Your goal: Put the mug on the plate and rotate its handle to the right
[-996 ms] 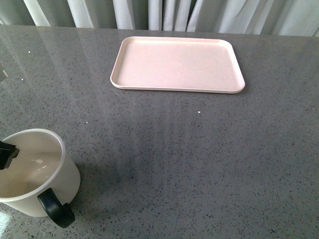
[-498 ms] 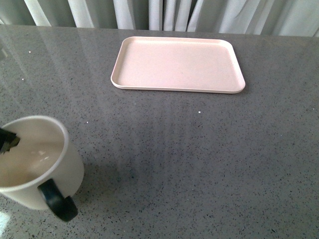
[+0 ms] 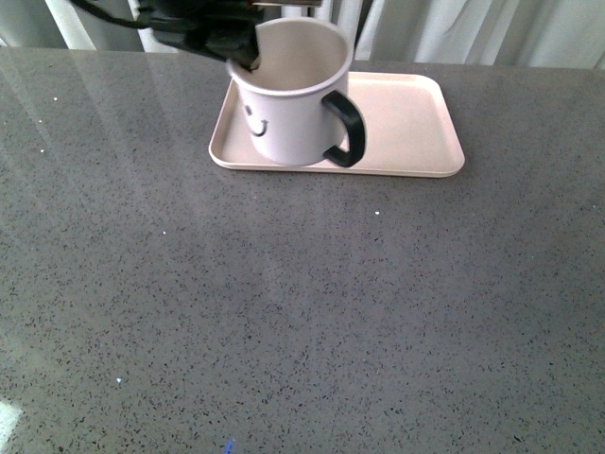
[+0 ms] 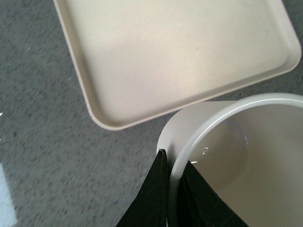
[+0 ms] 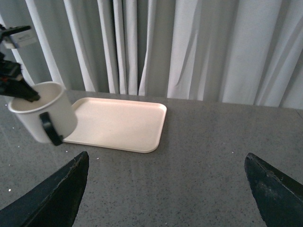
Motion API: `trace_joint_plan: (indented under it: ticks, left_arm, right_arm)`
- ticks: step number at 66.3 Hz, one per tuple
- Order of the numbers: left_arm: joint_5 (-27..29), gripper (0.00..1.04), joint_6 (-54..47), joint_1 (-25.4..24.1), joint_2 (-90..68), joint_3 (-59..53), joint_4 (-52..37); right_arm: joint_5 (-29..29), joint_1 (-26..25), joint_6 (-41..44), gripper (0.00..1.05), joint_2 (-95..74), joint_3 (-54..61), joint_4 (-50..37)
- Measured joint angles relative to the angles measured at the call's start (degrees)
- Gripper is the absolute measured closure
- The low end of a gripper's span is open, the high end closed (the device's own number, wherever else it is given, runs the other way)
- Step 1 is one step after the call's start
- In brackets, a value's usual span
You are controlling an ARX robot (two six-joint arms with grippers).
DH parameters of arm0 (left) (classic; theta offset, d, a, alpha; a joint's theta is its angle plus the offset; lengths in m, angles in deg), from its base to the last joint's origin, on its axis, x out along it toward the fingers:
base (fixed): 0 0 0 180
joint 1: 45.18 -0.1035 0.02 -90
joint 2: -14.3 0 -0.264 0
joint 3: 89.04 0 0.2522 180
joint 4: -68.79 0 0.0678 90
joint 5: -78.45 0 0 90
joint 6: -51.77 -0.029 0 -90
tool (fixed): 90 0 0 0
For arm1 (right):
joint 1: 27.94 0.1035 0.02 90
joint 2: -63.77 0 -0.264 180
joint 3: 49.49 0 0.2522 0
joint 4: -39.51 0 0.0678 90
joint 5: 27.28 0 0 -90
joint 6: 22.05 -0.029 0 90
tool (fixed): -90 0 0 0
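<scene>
The white mug [image 3: 288,95] with a black smiley face hangs in the air at the left near corner of the pale pink plate [image 3: 406,132]. Its black handle [image 3: 346,128] points right and slightly toward me. My left gripper [image 3: 248,59] is shut on the mug's rim on its left side, one finger inside and one outside. The left wrist view shows the rim [image 4: 227,113] pinched in the left gripper [image 4: 174,158], with the plate [image 4: 180,47] beyond. The right wrist view shows the mug [image 5: 45,113] beside the plate [image 5: 118,123]. My right gripper [image 5: 165,189] is open and empty, off to the right above the table.
The grey speckled table [image 3: 302,312] stretches from the plate toward me. White curtains [image 5: 189,47] hang behind the table's far edge. The right half of the plate is bare.
The mug was at the table's near left corner in my left gripper. It has been lifted and carried away from me and rightward to the plate's left near corner.
</scene>
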Motion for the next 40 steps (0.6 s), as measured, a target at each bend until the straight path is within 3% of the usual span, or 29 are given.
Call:
trace_joint_plan:
  ticks: [40]
  left_arm:
    - [0.4,1.03,3.1,0.6,-3.1,4.6,0.3]
  right_arm:
    - [0.0,0.0,0.0,0.09,0.0,0.0,0.0]
